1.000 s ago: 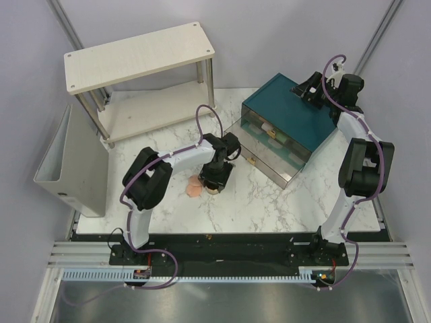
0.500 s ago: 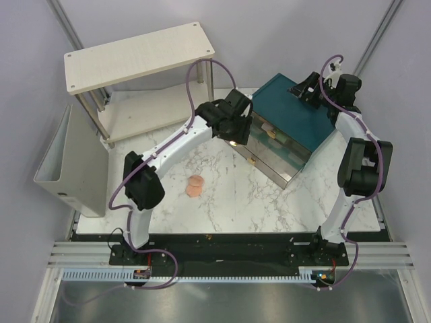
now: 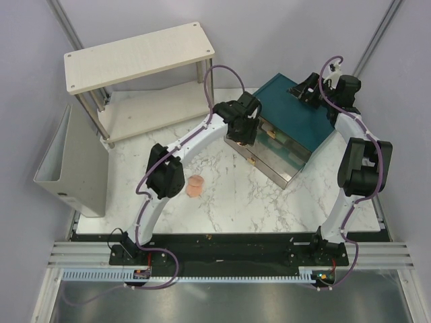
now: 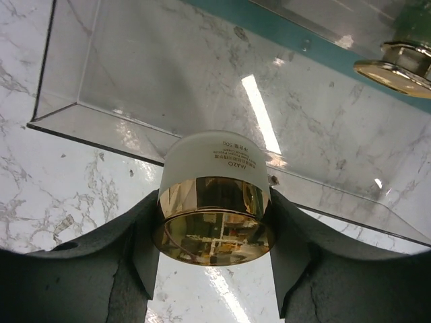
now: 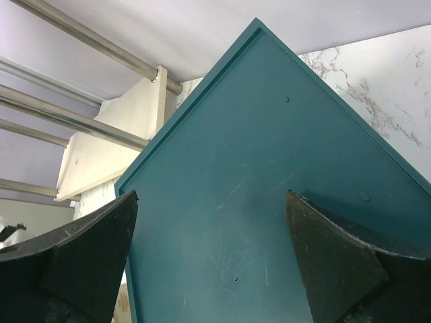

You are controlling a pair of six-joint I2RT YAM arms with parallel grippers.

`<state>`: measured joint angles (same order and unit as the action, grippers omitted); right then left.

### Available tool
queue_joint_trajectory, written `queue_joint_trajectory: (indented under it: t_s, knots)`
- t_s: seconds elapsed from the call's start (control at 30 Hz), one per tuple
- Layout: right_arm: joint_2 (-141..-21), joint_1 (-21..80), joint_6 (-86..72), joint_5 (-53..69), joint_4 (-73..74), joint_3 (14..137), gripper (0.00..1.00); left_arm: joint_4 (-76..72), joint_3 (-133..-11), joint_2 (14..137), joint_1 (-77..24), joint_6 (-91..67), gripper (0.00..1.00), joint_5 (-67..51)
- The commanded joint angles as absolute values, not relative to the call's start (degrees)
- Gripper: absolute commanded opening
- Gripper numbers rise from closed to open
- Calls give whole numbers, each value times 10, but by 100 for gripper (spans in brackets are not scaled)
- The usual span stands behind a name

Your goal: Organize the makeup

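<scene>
My left gripper (image 4: 214, 232) is shut on the round pot (image 4: 214, 168), which has a frosted white body and a gold rim. It holds the pot above an open clear drawer (image 4: 101, 74) of the teal box (image 3: 296, 118). In the top view the left gripper (image 3: 241, 136) is over the pulled-out lower drawer, and the pot is hidden under it. A peach-pink sponge (image 3: 194, 186) lies on the marble table. My right gripper (image 5: 210, 202) is open and empty above the teal box's top (image 5: 256, 168); it also shows in the top view (image 3: 306, 91). The peach tube and mint piece are not clearly visible.
A white two-level shelf unit (image 3: 138, 57) stands at the back left. A grey bin (image 3: 71, 165) stands at the table's left edge. A gold drawer knob (image 4: 397, 67) shows beyond the drawer. Pale items (image 3: 273, 131) lie in the upper drawer.
My left arm has lifted the pot from the table beside the sponge and carried it back and right to above the open lower drawer. The right arm has not moved.
</scene>
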<state>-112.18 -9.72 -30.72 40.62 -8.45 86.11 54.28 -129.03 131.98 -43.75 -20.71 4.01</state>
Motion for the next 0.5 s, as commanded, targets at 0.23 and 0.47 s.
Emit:
queue_joint_trajectory:
  t_s: [0.23,0.47]
  knots:
    - [-1121,-93,-307,416,-73,836,98,493,-1337,1317,-406,-211,37,19]
    - [-1121,-91,-307,417,-74,835,98,490,-1353,1348,-403,-221,55,3]
